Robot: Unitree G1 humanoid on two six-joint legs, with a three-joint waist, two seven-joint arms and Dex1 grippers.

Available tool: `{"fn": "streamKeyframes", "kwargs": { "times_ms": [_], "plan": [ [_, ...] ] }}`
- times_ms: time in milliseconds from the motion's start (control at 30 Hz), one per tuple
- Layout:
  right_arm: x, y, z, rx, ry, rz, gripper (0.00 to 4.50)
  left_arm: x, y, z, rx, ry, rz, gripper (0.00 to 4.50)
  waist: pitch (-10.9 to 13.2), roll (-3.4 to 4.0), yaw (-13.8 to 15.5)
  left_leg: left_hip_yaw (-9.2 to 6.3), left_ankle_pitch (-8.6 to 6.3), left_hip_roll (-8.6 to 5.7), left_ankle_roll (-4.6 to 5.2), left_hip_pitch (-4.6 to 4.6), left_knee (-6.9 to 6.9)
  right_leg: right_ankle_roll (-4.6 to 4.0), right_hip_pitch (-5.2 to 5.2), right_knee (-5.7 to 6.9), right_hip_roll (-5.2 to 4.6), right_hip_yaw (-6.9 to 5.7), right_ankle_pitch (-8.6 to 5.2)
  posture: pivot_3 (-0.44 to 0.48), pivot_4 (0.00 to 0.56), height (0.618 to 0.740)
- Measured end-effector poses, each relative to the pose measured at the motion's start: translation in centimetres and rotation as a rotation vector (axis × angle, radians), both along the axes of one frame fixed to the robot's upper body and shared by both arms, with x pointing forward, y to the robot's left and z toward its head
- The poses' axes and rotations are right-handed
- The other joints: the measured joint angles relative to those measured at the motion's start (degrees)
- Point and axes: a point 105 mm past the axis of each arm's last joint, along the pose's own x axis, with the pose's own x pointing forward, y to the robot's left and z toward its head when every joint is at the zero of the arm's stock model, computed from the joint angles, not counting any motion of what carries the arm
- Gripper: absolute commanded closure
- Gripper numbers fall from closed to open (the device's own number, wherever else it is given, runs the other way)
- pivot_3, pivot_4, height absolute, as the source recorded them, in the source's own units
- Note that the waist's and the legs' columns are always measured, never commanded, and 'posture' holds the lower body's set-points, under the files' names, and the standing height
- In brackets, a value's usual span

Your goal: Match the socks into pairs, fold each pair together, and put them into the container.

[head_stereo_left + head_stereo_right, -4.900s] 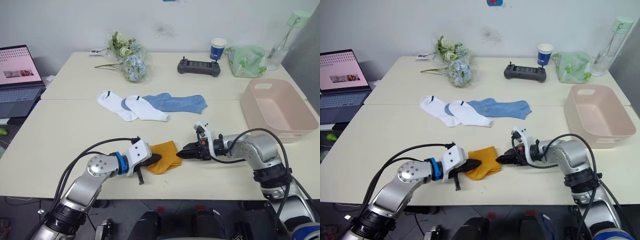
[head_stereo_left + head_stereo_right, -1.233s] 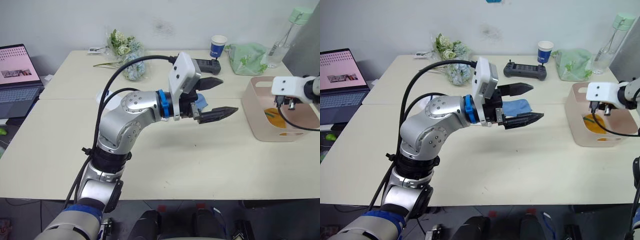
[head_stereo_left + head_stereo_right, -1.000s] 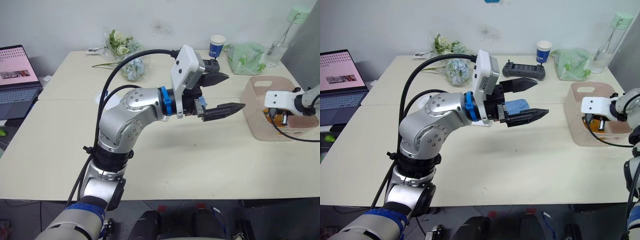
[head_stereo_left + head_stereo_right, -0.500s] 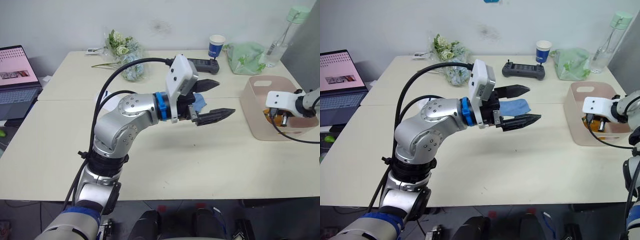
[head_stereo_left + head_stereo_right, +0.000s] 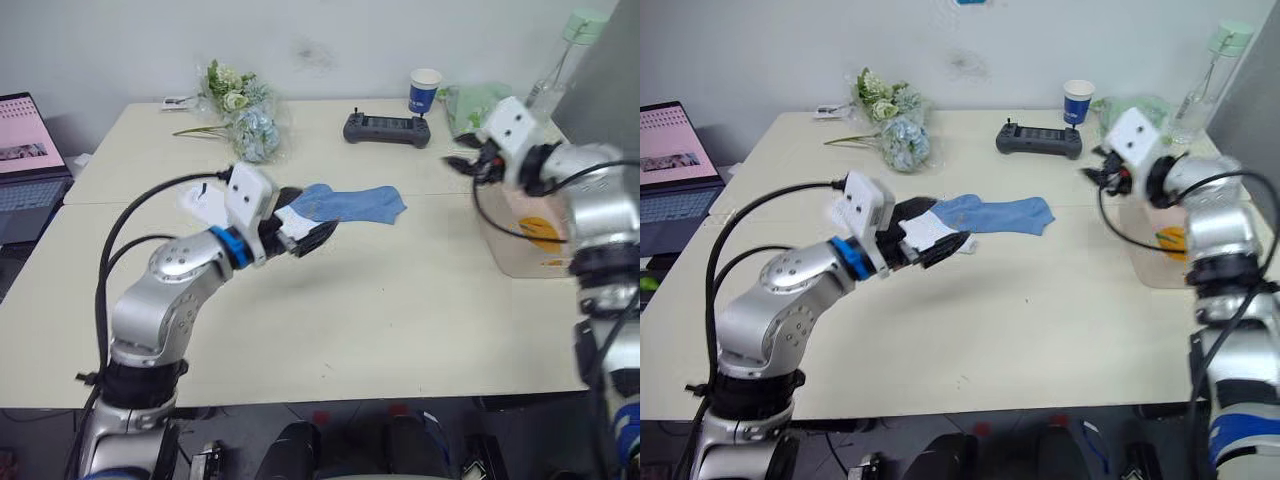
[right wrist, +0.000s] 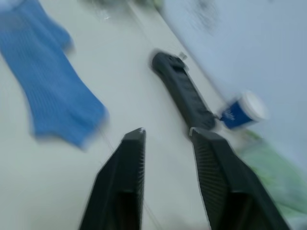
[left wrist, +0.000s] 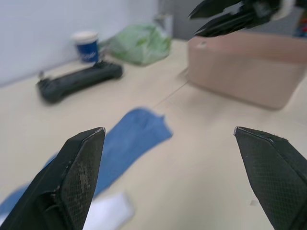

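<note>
In the left eye view, the left gripper (image 5: 300, 232) is now well above the table (image 5: 380, 300), above the white socks (image 5: 205, 203), with its fingers open wide and holding nothing. Half a second ago it was raised higher and reached further toward the middle of the table. The light blue socks (image 5: 350, 203) lie flat on the table just beyond it, not moved. The right gripper (image 5: 463, 165) has come out of the tub (image 5: 500, 250) and now hangs above the table at the tub's far-left corner (before, it was down inside the tub). Its fingers stand only a little apart and are empty. The orange socks (image 5: 541, 232) lie inside the tub.

In the right eye view the same is seen; the black controller (image 5: 1039, 140), the paper cup (image 5: 1075, 102) and the flowers (image 5: 895, 125) stand at the far side of the table as before.

In the left wrist view the two fingers (image 7: 72, 182) are far apart, with the blue socks between them on the table, and the tub beyond.

In the right wrist view the fingers (image 6: 124, 187) have a narrow gap; below them are the blue socks and the controller.
</note>
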Motion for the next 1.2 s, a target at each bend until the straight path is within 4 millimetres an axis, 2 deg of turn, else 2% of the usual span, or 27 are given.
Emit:
{"fn": "streamKeyframes", "kwargs": {
  "times_ms": [100,167,233,333,433,567,700,867,1000,1067,1200],
  "plan": [
    [-2.6,2.8,-1.4,0.137,0.054,0.055,0.78,-0.8,2.0,-2.3,0.007,0.048,0.088,0.0,-0.01,0.0,1.14,-0.14,0.0,0.0,0.0,-0.03,0.01,-0.02,0.01,-0.02,0.0,0.0,0.01,0.0,0.15,0.74],
    [-4.5,4.0,-3.5,0.16,0.091,0.076,0.12,-1.5,3.6,-3.9,0.025,0.067,0.16,0.0,-0.03,-0.01,1.66,-0.16,0.0,-0.01,0.0,-0.01,0.01,-0.05,0.06,-0.05,0.0,0.04,0.03,0.0,0.15,0.74],
    [-6.2,4.4,-7.0,0.141,0.164,0.08,0.02,-2.4,5.2,-6.1,0.043,0.101,0.237,0.0,-0.04,0.0,1.81,-0.14,-0.01,-0.07,0.02,0.04,0.01,-0.07,0.09,-0.04,-0.01,0.06,0.06,0.0,0.15,0.74],
    [-7.7,3.2,-11.5,0.099,0.224,0.017,0.02,-4.2,6.5,-9.1,0.03,0.154,0.313,0.0,-0.04,0.0,1.8,-0.1,-0.02,-0.11,0.04,0.08,-0.01,-0.07,0.05,0.0,-0.02,0.09,0.08,0.0,0.15,0.74],
    [-9.2,1.9,-14.3,0.069,0.223,-0.033,0.02,-5.8,7.4,-10.8,-0.01,0.174,0.381,0.0,-0.05,0.01,1.7,-0.08,-0.02,-0.05,0.05,0.13,-0.05,-0.08,0.05,0.01,0.03,0.1,0.08,0.0,0.15,0.74],
    [-11.0,1.3,-16.6,0.064,0.242,-0.056,0.02,-6.9,8.3,-11.4,-0.021,0.166,0.437,0.0,-0.06,0.02,1.69,-0.02,-0.03,0.06,0.06,0.21,-0.05,-0.1,0.14,-0.01,0.12,0.1,0.1,0.0,0.15,0.74],
    [-11.3,1.2,-16.8,0.094,0.229,-0.091,0.02,-7.3,9.1,-11.5,-0.015,0.16,0.474,0.0,-0.07,0.03,1.55,0.0,-0.04,0.13,0.07,0.22,-0.08,-0.11,0.14,-0.01,0.19,0.09,0.1,0.0,0.15,0.74],
    [-9.7,2.0,-14.8,0.157,0.163,-0.119,0.02,-6.5,8.7,-10.7,-0.015,0.128,0.456,0.0,-0.06,0.03,1.55,-0.01,-0.04,0.17,0.06,0.22,-0.07,-0.14,0.15,-0.01,0.23,0.05,0.12,0.0,0.15,0.74],
    [-8.1,4.2,-11.8,0.192,0.105,-0.051,0.02,-3.5,6.7,-7.7,0.005,0.02,0.365,0.0,-0.09,0.01,1.53,-0.01,-0.04,0.18,0.06,0.22,-0.05,-0.17,0.19,-0.06,0.27,0.03,0.14,0.0,0.15,0.74],
    [-7.7,4.7,-11.3,0.196,0.105,-0.027,0.02,-2.0,6.1,-7.0,0.021,0.0,0.343,0.0,-0.09,0.0,1.56,-0.02,-0.04,0.18,0.06,0.21,-0.05,-0.17,0.17,-0.07,0.26,-0.01,0.14,0.0,0.15,0.74],
    [-7.2,6.0,-10.3,0.184,0.099,0.04,0.02,2.3,4.9,-5.5,0.044,-0.029,0.328,0.0,-0.09,0.0,1.47,-0.03,-0.03,0.17,0.05,0.18,-0.02,-0.17,0.14,-0.02,0.26,-0.04,0.14,0.0,0.15,0.74]
  ]
}}
